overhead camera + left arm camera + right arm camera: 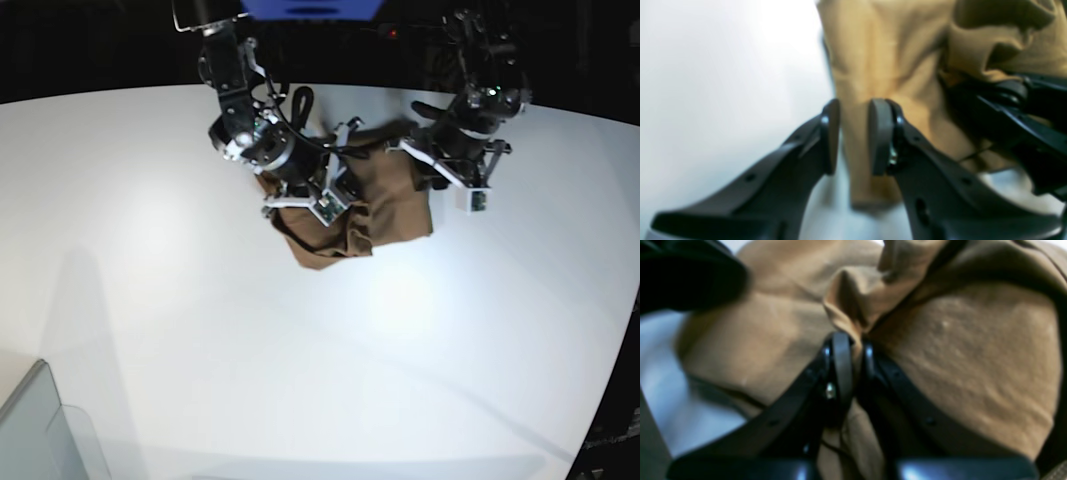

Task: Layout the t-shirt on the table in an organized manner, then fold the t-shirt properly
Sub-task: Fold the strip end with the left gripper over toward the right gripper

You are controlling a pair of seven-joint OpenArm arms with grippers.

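The brown t-shirt (385, 205) lies crumpled on the white table (300, 350) near its far edge, between the two arms. My right gripper (855, 350) is shut on a raised fold of the t-shirt (973, 356), and in the base view that gripper (335, 195) is on the shirt's left part. My left gripper (853, 133) hovers over a straight edge of the t-shirt (890, 60). Its jaws stand slightly apart, and flat cloth shows through the gap. In the base view the left gripper (425, 160) is at the shirt's right side.
The right arm (1017, 113) shows dark and close in the left wrist view. The left arm (690, 273) fills the right wrist view's top left corner. A grey translucent bin corner (40, 430) sits at the front left. The table's curved edge (610, 350) runs along the right.
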